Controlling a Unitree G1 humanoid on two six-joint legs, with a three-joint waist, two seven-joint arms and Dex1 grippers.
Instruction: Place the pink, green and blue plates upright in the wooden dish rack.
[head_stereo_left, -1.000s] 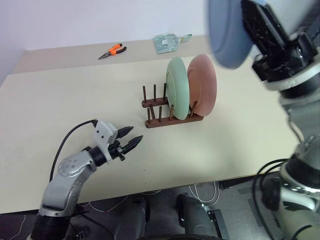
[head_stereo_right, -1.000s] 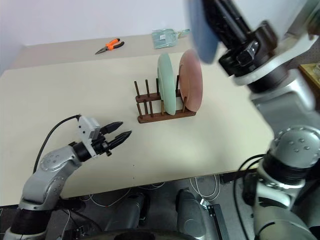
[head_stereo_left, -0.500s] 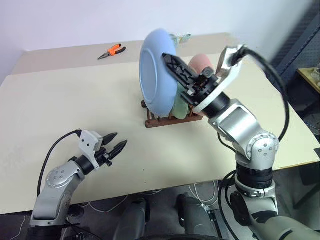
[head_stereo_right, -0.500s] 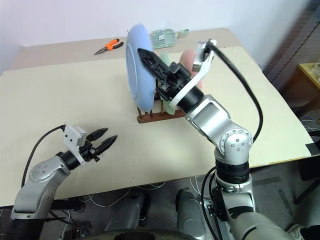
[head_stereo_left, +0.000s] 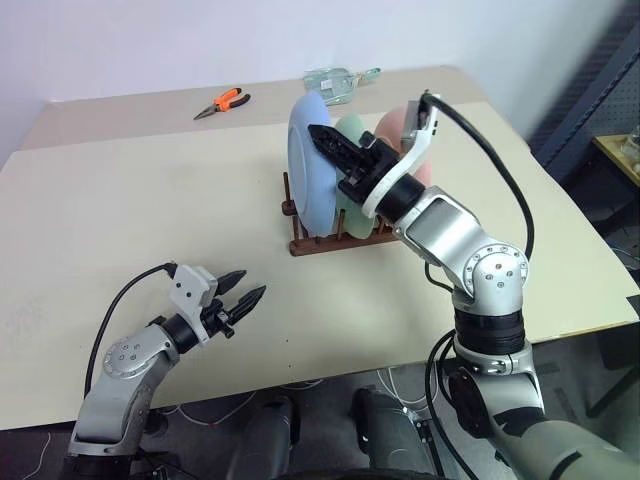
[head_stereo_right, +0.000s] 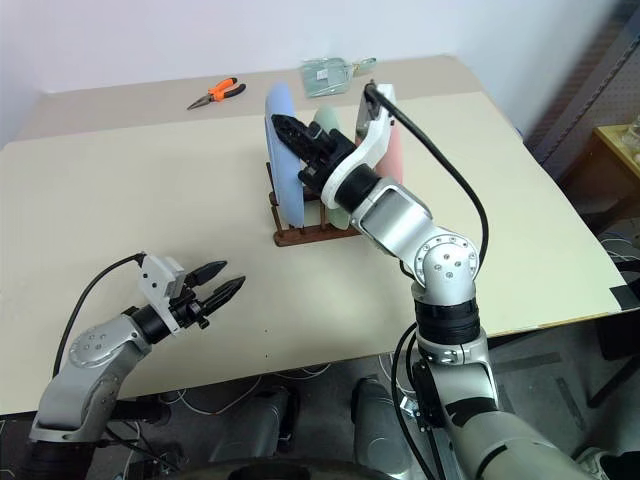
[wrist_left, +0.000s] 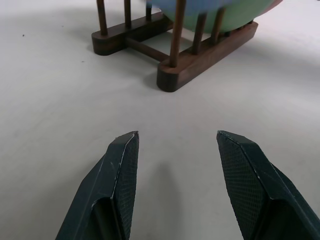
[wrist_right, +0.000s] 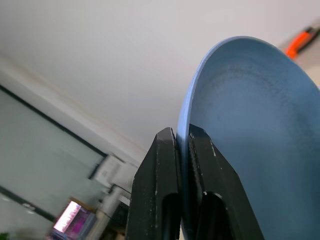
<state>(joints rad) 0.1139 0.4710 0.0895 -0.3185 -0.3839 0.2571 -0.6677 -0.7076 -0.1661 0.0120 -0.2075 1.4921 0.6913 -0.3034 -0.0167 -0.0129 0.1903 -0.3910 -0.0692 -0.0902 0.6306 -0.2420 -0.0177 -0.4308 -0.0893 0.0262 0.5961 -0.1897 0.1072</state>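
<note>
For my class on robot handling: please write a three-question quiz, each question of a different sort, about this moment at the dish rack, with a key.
1. True or false: the right gripper is shut on the rim of the blue plate.
2. Multiple choice: which plates already stand upright in the wooden dish rack? A) none B) the green plate and the pink plate C) the pink plate alone
3. Fill in: the left gripper hangs above the table with its jaws ____ and nothing between them.

Key: 1 true; 2 B; 3 open.
</note>
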